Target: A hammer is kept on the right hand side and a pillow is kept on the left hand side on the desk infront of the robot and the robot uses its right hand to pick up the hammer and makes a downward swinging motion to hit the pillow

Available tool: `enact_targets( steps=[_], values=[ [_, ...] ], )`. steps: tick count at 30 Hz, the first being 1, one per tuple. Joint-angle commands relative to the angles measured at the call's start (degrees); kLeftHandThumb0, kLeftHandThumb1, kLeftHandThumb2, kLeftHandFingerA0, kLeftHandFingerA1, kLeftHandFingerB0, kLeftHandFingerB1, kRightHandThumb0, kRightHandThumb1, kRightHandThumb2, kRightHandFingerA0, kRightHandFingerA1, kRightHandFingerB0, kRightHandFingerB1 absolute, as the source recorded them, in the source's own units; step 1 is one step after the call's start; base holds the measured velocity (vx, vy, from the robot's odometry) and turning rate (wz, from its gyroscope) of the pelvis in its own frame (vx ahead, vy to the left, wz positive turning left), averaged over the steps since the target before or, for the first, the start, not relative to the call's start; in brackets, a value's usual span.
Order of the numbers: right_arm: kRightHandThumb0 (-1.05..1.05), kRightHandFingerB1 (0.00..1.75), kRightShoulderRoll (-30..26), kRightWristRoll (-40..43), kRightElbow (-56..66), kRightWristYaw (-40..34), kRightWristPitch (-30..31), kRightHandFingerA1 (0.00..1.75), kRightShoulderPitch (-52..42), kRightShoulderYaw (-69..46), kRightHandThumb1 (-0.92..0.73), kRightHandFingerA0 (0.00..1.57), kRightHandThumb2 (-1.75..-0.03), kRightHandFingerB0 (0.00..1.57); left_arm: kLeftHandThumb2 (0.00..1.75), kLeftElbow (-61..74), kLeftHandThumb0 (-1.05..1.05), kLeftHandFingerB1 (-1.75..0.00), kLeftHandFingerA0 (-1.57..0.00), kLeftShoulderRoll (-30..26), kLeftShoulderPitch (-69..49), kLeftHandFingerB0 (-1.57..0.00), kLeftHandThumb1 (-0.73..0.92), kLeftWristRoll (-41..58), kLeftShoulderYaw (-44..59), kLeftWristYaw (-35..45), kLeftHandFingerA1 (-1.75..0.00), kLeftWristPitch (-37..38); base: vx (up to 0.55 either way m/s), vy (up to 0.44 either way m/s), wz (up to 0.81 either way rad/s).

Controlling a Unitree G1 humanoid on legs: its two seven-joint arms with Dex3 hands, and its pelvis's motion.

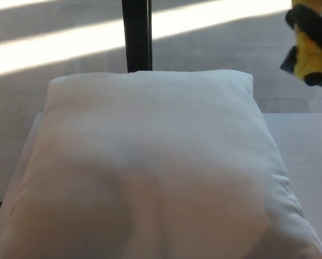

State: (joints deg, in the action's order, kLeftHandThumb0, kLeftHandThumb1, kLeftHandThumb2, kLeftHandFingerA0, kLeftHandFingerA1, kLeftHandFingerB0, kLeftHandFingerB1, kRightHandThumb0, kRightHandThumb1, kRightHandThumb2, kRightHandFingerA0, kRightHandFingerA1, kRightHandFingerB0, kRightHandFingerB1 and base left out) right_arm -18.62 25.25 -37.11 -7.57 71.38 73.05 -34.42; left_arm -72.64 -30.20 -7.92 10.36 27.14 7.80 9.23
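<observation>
Pillow (150, 167): white, fills the view from 9 to 4 o'clock, lying on desk (307, 145), nothing touching it | Post (136, 35): dark, upright at 12 o'clock behind pillow | Right hand (312, 43): at 2 o'clock, raised clear of pillow, fingers (307, 21) wrapped around yellow hammer (311, 54) handle; head out of frame.

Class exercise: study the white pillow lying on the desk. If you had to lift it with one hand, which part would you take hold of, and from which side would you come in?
Pinch the pillow at its far right corner, coming in from the right. There the stuffing thins to a seamed point that fingers can close around, while the middle is broad and puffy. The right hand, holding the yellow hammer handle, hangs nearest that corner.
</observation>
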Motion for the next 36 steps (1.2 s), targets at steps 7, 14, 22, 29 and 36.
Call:
enact_targets(
  steps=[7, 14, 22, 29, 36],
  values=[
    [-0.15, 1.34, -14.38, -13.42, -0.72, 10.46, -22.33, 1.75, -18.89, 19.55, -0.78, 0.89, -0.84, 0.76, 0.63, 0.12, -0.64, -0.51, -0.55, -1.45, 0.04, -0.56, 0.78, 0.37, 0.17, -0.38, -0.63, -0.72, 0.00, 0.000, 0.00],
    [-0.22, 1.53, -18.53, -26.61, -1.68, 9.71, -38.27, 1.75, -31.35, 36.41, -0.70, 0.89, -0.72, 0.67, 0.63, -0.12, -0.62, -0.50, -0.53, -1.53, 0.13, -0.53, 0.79, 0.55, 0.35, 0.58, -0.63, -0.35, 0.00, 0.000, 0.00],
    [-0.36, 0.99, -20.36, -38.50, 2.28, 0.18, -41.47, 1.29, -41.74, 51.75, -0.81, 0.85, -0.84, 0.71, 0.63, 0.33, -0.62, -0.49, -0.55, -1.56, 0.58, -0.56, 0.78, 0.80, 0.58, -0.21, -0.62, -1.23, 0.00, 0.000, 0.00],
    [-0.28, 0.77, -22.25, -47.52, -1.13, -6.60, -48.84, 1.25, -45.61, 63.33, -0.73, 0.88, -0.64, 0.78, 0.63, 0.22, -0.64, -0.47, -0.57, -1.89, 0.70, -0.57, 0.78, -0.01, 0.00, -1.29, -0.59, -1.42, 0.00, 0.000, 0.00],
    [-0.35, 0.89, -21.81, -50.17, -0.48, -8.36, -47.99, 1.47, -47.86, 70.21, -0.67, 0.91, -0.80, 0.70, 0.63, -0.29, -0.61, -0.51, -0.57, -1.37, 1.00, -0.56, 0.77, 1.75, 1.69, -0.30, -0.62, -1.13, 0.00, 0.000, 0.00]
  ],
)
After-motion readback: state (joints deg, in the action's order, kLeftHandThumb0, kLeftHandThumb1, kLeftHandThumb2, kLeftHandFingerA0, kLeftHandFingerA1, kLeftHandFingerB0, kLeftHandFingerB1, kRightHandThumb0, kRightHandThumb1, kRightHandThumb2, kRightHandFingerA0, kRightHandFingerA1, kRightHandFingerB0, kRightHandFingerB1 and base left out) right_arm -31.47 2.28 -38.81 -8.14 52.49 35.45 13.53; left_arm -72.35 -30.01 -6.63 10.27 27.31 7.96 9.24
